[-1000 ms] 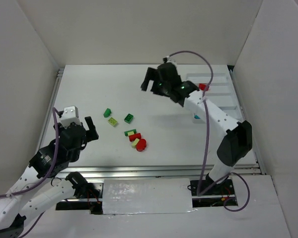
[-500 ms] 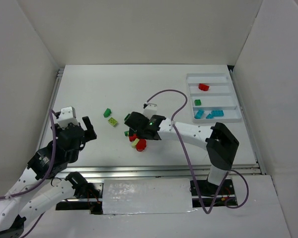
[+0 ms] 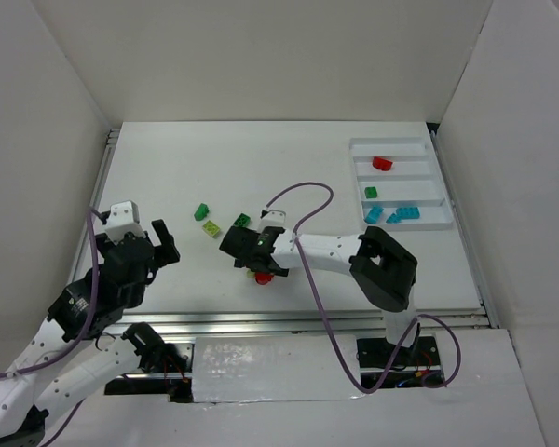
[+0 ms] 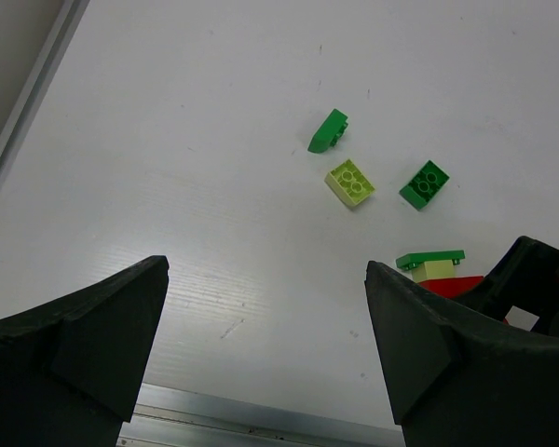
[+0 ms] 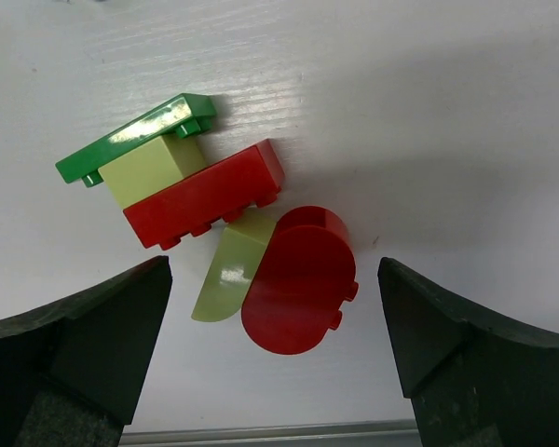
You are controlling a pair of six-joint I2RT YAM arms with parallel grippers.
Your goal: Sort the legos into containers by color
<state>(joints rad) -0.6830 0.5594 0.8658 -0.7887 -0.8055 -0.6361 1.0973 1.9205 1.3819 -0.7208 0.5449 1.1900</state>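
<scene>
Your right claw (image 5: 272,279) is wide open, low over the bench (image 3: 289,158), mid near edge. Red rounded lego (image 5: 298,284) lies between the jaws, long axis crosswise to their closing. Pale lego (image 5: 228,270) probably touches it.

The left arm (image 3: 37,352) and right arm (image 3: 331,250), based at the table's (image 3: 261,154) near edge, are white tubular links with bulky black joint housings, each trailing a looping purple cable (image 3: 301,192) and tipped with matte black wedge-shaped fingers (image 4: 419,335)
</scene>
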